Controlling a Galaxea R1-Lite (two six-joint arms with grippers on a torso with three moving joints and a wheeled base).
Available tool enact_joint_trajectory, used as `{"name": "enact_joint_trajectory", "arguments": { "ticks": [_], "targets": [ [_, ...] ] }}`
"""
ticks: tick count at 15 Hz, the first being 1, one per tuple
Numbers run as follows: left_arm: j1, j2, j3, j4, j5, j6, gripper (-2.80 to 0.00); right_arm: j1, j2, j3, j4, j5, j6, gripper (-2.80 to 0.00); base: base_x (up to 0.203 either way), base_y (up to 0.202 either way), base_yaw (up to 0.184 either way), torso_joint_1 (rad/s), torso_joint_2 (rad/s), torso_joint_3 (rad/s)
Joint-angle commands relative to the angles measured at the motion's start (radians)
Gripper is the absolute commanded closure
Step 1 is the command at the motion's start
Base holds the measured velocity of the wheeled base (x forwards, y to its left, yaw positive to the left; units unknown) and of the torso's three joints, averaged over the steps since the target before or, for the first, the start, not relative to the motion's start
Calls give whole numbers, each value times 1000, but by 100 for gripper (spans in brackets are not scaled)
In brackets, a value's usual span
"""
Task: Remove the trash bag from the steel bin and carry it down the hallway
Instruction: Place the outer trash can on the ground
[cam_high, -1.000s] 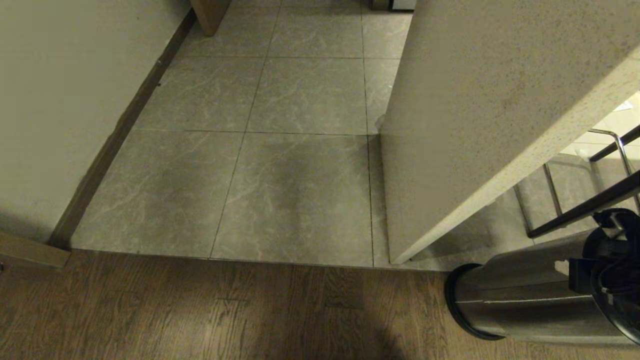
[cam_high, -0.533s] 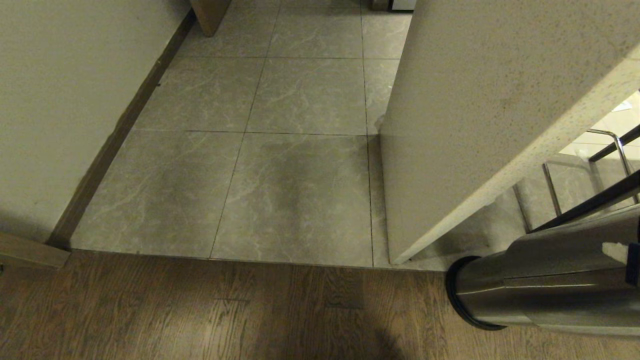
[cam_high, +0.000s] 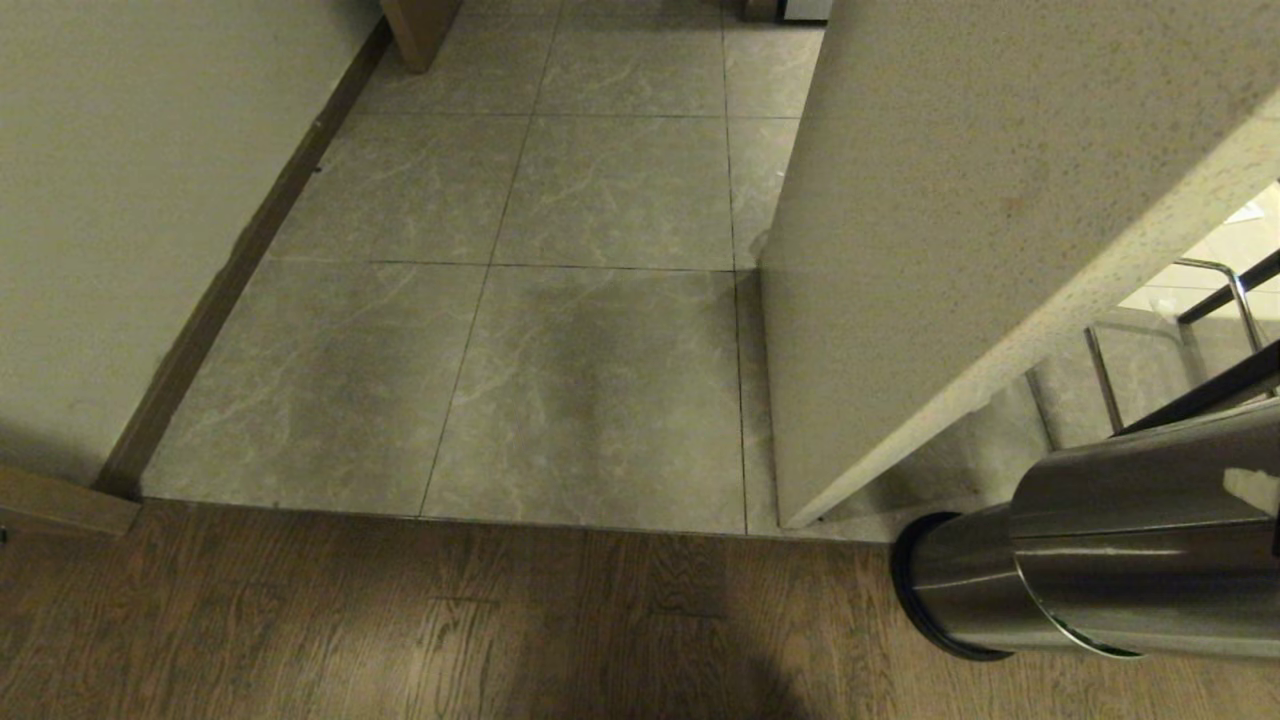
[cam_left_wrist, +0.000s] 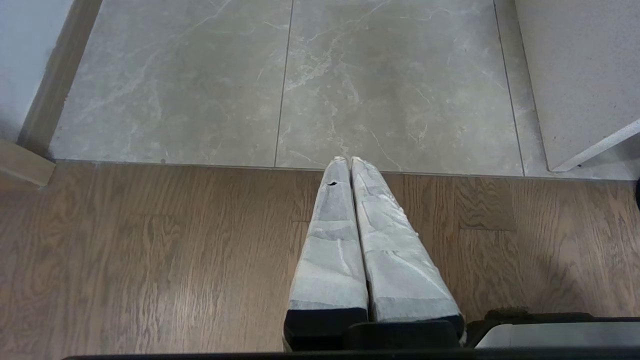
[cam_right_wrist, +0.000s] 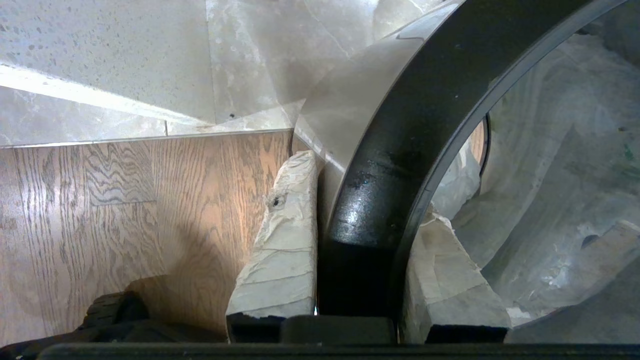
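The right pincer (cam_right_wrist: 357, 240) clamps the steel bin (cam_high: 1130, 540) by its black rim (cam_right_wrist: 390, 165), lifting that ring off; next, grasping the trash bag (cam_right_wrist: 545, 170) still inside.

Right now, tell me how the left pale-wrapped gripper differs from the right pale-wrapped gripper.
The left gripper has its fingers pressed together on nothing; the right gripper clamps the black ring rim of the brushed-steel bin. The left gripper hangs over dark wood-plank floor; the right gripper has one finger outside the bin, one inside beside the whitish trash bag. Both have pale wrapped fingers.
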Motion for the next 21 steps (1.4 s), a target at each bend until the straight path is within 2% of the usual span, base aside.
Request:
{"name": "enact_joint_trajectory", "arguments": {
  "ticks": [1,2,3,4,7,8,9,11,18,21],
  "targets": [
    [0,-2,2,0,0,-1,0,0,-1,0,-2,0,0,0,0,0,0,0,0,0],
    [0,0,2,0,-1,-1,0,-2,-3,-2,3,0,0,0,0,0,0,0,0,0],
    [0,0,2,0,-1,-1,0,-11,-27,-33,64,0,0,0,0,0,0,0,0,0],
    [0,0,2,0,-1,-1,0,-21,-82,-103,203,0,1,0,0,0,0,0,0,0],
    [0,0,2,0,-1,-1,0,-78,-256,-424,708,-1,4,0,0,0,0,0,0,0],
    [0,0,2,0,-1,-1,0,-109,-293,-471,801,0,3,0,0,0,0,0,0,0],
    [0,0,2,0,-1,-1,0,-153,-300,-482,826,0,1,0,0,0,0,0,0,0],
    [0,-2,2,0,-1,-1,0,-189,-289,-478,831,-27,-2,0,0,0,0,0,0,0],
    [0,0,2,0,-1,-1,0,-198,-282,-478,826,-33,-6,0,0,0,0,0,0,0],
    [0,0,2,0,-1,-1,0,-342,-173,-476,800,-59,-22,0,0,0,0,0,0,0]
  ]
}}
